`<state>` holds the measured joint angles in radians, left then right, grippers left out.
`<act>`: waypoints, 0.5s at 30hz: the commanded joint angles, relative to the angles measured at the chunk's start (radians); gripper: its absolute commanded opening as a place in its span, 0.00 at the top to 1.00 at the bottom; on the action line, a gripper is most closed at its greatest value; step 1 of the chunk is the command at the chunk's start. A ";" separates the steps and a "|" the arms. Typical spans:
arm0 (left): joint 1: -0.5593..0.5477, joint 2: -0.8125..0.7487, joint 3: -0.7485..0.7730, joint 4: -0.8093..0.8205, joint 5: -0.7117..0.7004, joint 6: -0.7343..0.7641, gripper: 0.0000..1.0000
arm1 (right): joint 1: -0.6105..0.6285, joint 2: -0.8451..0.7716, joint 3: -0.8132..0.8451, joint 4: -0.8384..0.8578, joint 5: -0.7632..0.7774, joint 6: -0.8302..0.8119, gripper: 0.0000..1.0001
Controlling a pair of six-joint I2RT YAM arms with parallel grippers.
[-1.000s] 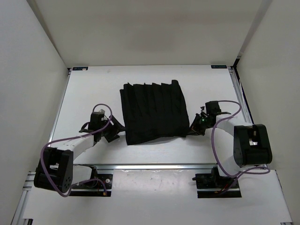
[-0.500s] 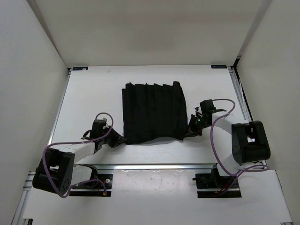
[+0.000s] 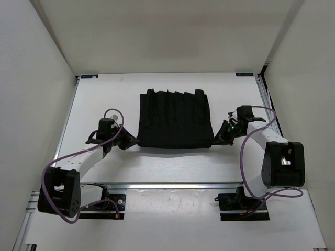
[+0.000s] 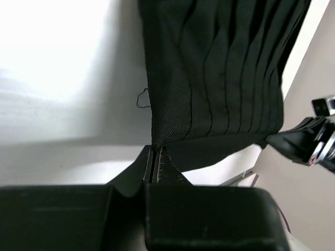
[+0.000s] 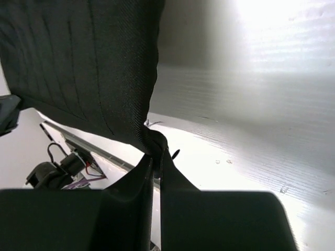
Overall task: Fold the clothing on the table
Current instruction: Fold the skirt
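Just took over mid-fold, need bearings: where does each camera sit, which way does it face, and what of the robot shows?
Top external: fixed above and behind the robot, looking down on the table; left arm and right arm show.
Left wrist: on the left arm, looking along the left end effector, shut on the clothing's near-left corner.
Right wrist: on the right arm, looking along the right end effector, shut on the near-right corner.
Shared: all see the clothing.
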<state>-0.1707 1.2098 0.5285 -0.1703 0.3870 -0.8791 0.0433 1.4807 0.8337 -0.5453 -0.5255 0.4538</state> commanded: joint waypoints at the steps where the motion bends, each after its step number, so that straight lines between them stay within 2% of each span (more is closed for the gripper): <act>1: 0.028 0.008 -0.036 -0.048 -0.114 0.043 1.00 | -0.056 -0.019 0.038 -0.027 0.073 -0.067 1.00; 5: 0.022 0.071 -0.030 0.040 -0.068 0.011 1.00 | -0.002 0.042 0.112 -0.010 0.025 -0.059 1.00; 8: 0.022 0.233 0.118 0.034 -0.022 0.041 1.00 | 0.033 0.185 0.278 -0.036 0.033 -0.069 1.00; 12: 0.039 0.515 0.542 -0.053 0.095 0.080 1.00 | 0.037 0.297 0.636 -0.073 0.113 -0.072 1.00; 13: 0.039 0.525 0.653 -0.031 0.130 0.065 1.00 | 0.033 0.311 0.730 -0.059 0.113 -0.061 1.00; 15: 0.039 0.516 0.747 0.090 0.165 0.019 1.00 | 0.020 0.291 0.838 -0.022 0.120 -0.049 1.00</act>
<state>-0.1421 1.7947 1.1080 -0.2039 0.4667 -0.8425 0.0875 1.8301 1.4971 -0.6235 -0.4549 0.4084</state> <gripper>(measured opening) 0.038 0.032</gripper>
